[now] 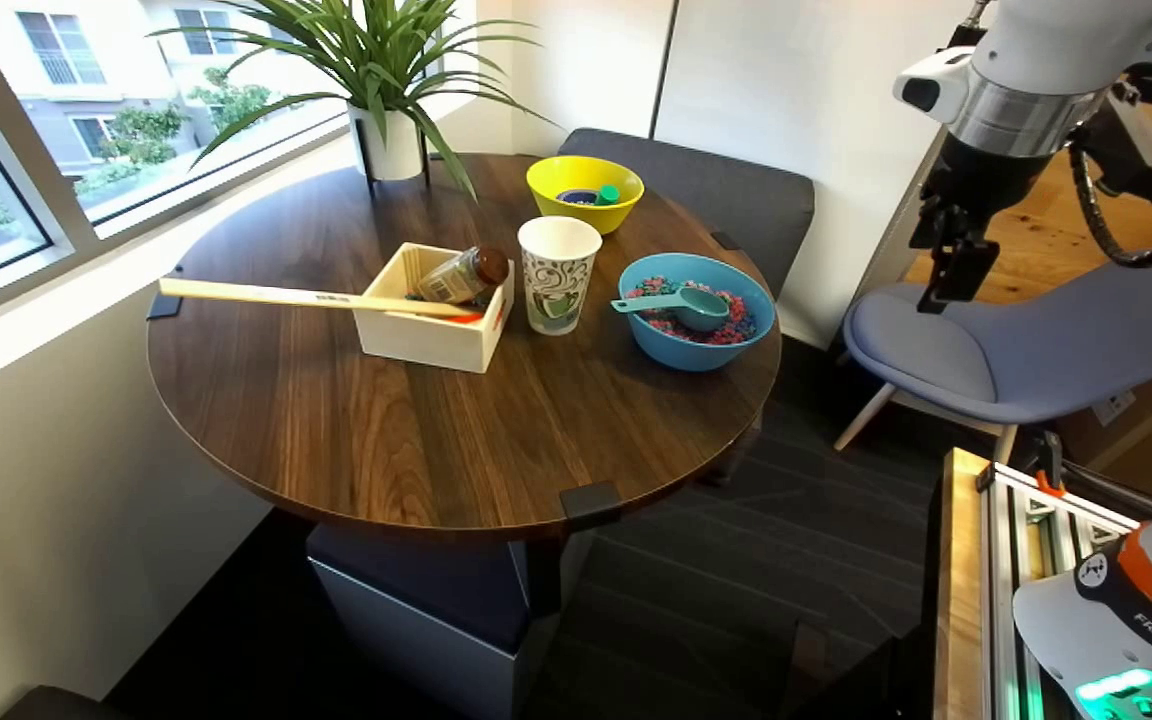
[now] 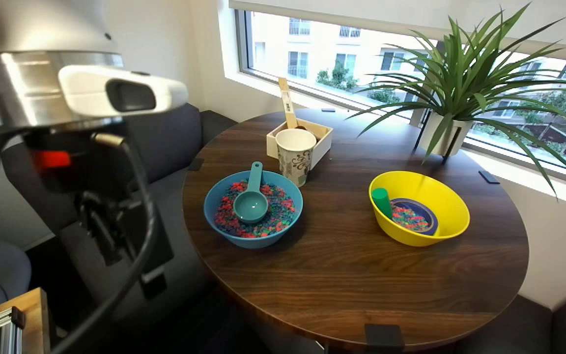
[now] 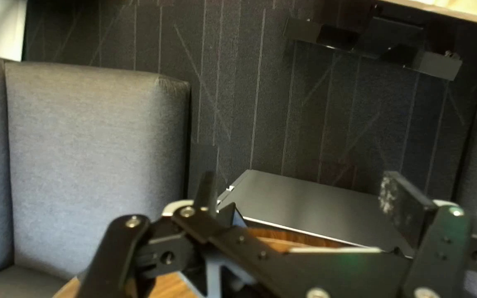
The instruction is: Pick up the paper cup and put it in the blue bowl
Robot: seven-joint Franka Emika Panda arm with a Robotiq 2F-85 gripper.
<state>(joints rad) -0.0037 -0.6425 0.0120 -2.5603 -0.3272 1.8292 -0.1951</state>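
Note:
The paper cup (image 1: 558,275) stands upright on the round wooden table in both exterior views; it is white with a patterned side (image 2: 295,160). The blue bowl (image 1: 681,352) stands beside it, apart from it. This bowl (image 2: 256,241) holds pink and teal bits and a teal scoop. My gripper (image 1: 958,262) is raised off the table's edge, on the blue bowl's side, away from both things. It also shows in an exterior view (image 2: 133,263). In the wrist view the gripper (image 3: 298,184) is open with nothing between its fingers; cup and bowl are out of that view.
A pale wooden box (image 1: 426,340) with a brown bottle and a long wooden stick (image 1: 311,297) stands close beside the cup. A yellow bowl (image 2: 418,235) with small items and a potted plant (image 2: 445,137) share the table. Grey seats (image 1: 706,180) surround it.

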